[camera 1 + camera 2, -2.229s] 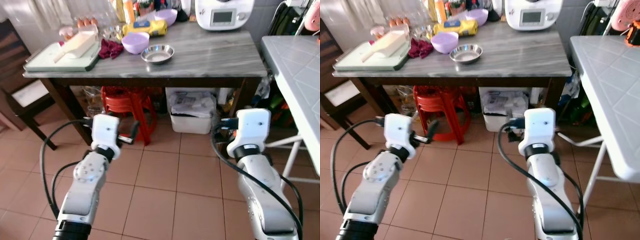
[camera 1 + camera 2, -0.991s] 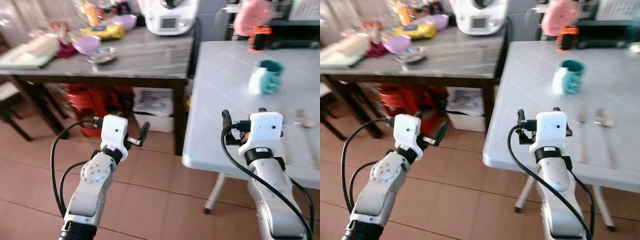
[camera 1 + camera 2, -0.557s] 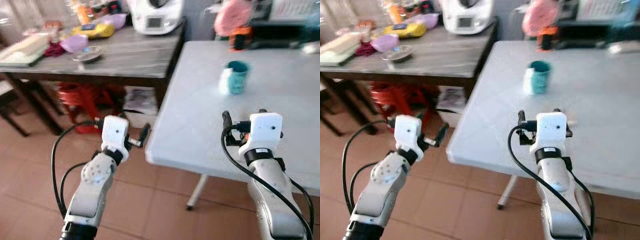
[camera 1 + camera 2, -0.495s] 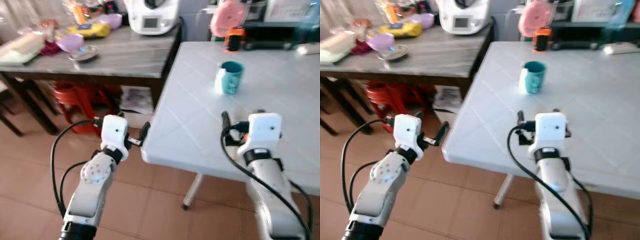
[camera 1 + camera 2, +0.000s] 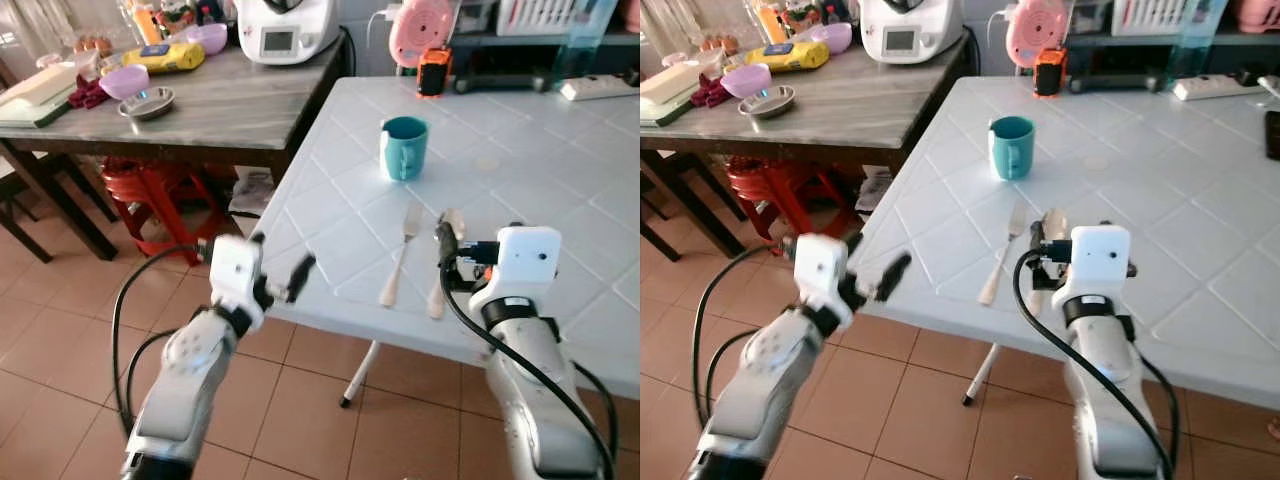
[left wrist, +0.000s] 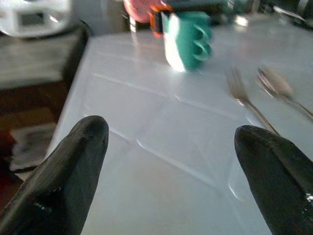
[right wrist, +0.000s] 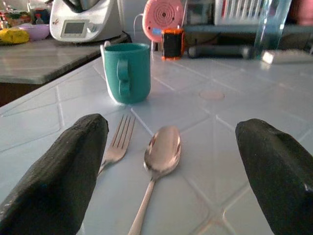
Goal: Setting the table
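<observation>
"Cutlery first?"

"Yes, I'd judge so. Your right gripper hangs just above the spoon, fingers spread wide with nothing between them. Fork lies just beside it, teal mug farther back. Come down straight so one finger lands either side of the handle without nudging the fork."

"And room to move?"

"Left gripper, also spread and empty, sits at the white table corner; keep it off that edge. Open tabletop lies to your right."
</observation>
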`<state>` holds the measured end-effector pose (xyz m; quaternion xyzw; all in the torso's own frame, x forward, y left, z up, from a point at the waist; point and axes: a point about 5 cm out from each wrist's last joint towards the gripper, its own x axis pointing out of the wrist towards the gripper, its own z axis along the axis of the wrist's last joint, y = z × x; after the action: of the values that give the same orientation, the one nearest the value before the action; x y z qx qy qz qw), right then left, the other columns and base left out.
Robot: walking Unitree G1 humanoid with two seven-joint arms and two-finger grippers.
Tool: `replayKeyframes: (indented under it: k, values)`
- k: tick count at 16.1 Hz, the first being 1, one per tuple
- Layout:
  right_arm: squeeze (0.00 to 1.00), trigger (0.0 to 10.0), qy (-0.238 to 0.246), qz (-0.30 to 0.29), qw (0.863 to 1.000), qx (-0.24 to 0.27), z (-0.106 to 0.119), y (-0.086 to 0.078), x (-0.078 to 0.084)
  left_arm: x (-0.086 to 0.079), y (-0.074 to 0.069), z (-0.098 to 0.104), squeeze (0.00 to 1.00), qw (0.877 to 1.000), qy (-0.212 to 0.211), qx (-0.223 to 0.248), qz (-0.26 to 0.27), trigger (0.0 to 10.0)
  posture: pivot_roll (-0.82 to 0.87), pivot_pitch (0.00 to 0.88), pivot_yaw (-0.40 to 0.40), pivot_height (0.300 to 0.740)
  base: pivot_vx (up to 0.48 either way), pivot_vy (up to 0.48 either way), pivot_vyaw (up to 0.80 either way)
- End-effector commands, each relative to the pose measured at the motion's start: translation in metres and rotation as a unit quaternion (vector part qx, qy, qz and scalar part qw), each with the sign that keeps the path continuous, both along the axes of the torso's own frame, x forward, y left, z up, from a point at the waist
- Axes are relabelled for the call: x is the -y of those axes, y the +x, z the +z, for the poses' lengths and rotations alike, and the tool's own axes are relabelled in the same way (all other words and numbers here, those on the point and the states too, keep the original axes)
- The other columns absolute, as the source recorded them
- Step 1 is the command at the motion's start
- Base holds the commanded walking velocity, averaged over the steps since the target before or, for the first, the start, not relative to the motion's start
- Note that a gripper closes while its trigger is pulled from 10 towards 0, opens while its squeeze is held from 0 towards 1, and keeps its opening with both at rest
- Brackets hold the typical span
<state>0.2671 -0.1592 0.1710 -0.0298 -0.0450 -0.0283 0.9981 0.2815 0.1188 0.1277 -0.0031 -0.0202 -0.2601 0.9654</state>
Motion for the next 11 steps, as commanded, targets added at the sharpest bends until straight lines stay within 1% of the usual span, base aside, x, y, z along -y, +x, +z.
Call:
replayKeyframes:
  k: [1, 2, 3, 4, 5, 7, 8, 9, 10, 11]
  values:
    - [0.0, 10.0, 0.018, 0.001, 1.0, -0.001, 0.002, 0.0, -0.002, -0.004, -0.004, -0.001, 0.0, 1.0, 0.013, 0.002, -0.017, 10.0, -0.15, 0.112, 0.129, 0.74, 0.0, 0.0, 0.0]
    - [0.0, 10.0, 0.029, 0.003, 1.0, -0.005, 0.001, 0.0, -0.003, 0.0, -0.008, -0.004, 0.0, 0.998, 0.022, -0.001, -0.05, 10.0, -0.16, 0.117, 0.127, 0.74, 0.0, 0.0, 0.0]
    - [0.0, 10.0, 0.034, 0.004, 0.999, -0.005, 0.002, 0.001, -0.004, 0.003, -0.01, -0.004, 0.0, 0.997, 0.025, 0.0, -0.071, 10.0, -0.16, 0.121, 0.125, 0.74, 0.0, 0.0, 0.0]
    - [0.0, 10.0, 0.042, 0.009, 0.999, -0.007, 0.002, 0.003, -0.008, 0.006, -0.011, -0.005, 0.0, 0.995, 0.039, -0.003, -0.096, 10.0, -0.16, 0.122, 0.124, 0.74, 0.0, 0.0, 0.0]
    - [0.0, 10.0, 0.047, 0.014, 0.999, -0.008, 0.002, 0.005, -0.011, 0.006, -0.011, -0.006, 0.0, 0.993, 0.049, -0.004, -0.109, 10.0, -0.16, 0.124, 0.125, 0.74, 0.0, 0.0, 0.0]
    - [0.0, 10.0, 0.055, 0.02, 0.998, -0.01, 0.003, 0.008, -0.015, 0.004, -0.011, -0.006, 0.0, 0.992, 0.053, -0.005, -0.114, 10.0, -0.16, 0.126, 0.127, 0.74, 0.0, 0.0, 0.0]
    - [0.0, 10.0, 0.08, 0.02, 0.997, -0.013, 0.005, 0.017, -0.02, 0.001, -0.008, -0.003, 0.0, 0.992, 0.056, 0.001, -0.114, 10.0, -0.16, 0.127, 0.128, 0.74, 0.0, 0.0, 0.0]
    - [0.0, 10.0, 0.094, 0.01, 0.995, -0.016, 0.006, 0.022, -0.019, 0.0, -0.006, -0.002, 0.0, 0.992, 0.056, 0.003, -0.114, 10.0, -0.16, 0.129, 0.129, 0.74, 0.0, 0.0, 0.0]
    - [0.0, 10.0, 0.125, 0.0, 0.992, -0.022, 0.005, 0.026, -0.019, 0.0, -0.006, 0.0, 0.0, 0.992, 0.057, 0.007, -0.113, 10.0, -0.16, 0.129, 0.129, 0.74, 0.0, 0.0, 0.0]
    - [0.0, 10.0, 0.137, -0.006, 0.99, -0.028, 0.003, 0.027, -0.018, 0.001, -0.006, 0.0, 0.0, 0.992, 0.056, 0.008, -0.113, 10.0, -0.16, 0.129, 0.131, 0.74, 0.0, 0.0, 0.0]
